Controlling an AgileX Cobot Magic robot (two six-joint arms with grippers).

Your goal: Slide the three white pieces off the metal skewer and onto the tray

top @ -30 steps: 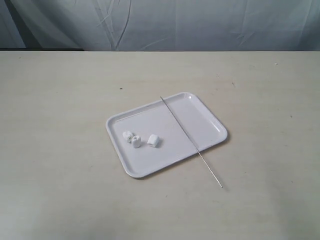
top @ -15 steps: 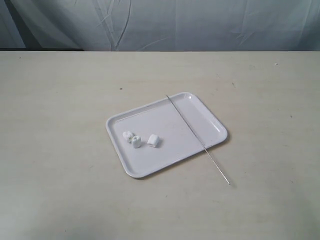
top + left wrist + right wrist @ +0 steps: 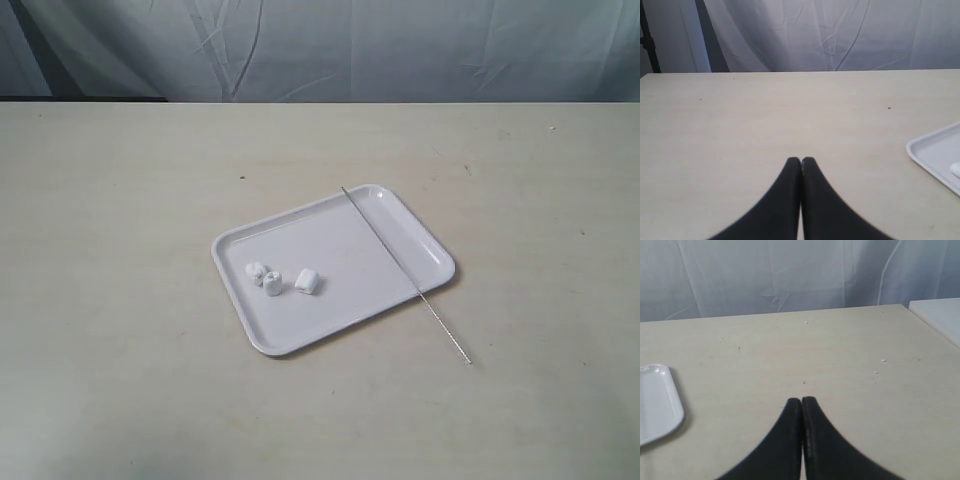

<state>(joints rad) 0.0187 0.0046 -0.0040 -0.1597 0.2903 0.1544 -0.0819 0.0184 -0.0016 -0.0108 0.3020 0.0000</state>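
Three small white soft chunks point(image 3: 272, 284) lay close together on one flat glossy white rectangular tray point(image 3: 330, 240) in the exterior view. They were apart from one thin silvery metal skewer point(image 3: 405, 275), which crossed the tray's right part, its near end out on the beige table point(image 3: 120, 200). Left wrist view: one black left gripper point(image 3: 801, 161), fingertips pressed together, holding nothing, over the table; one tray corner showed. Right wrist view: one black right gripper point(image 3: 801, 401), likewise closed on nothing, over the table; another tray corner showed.
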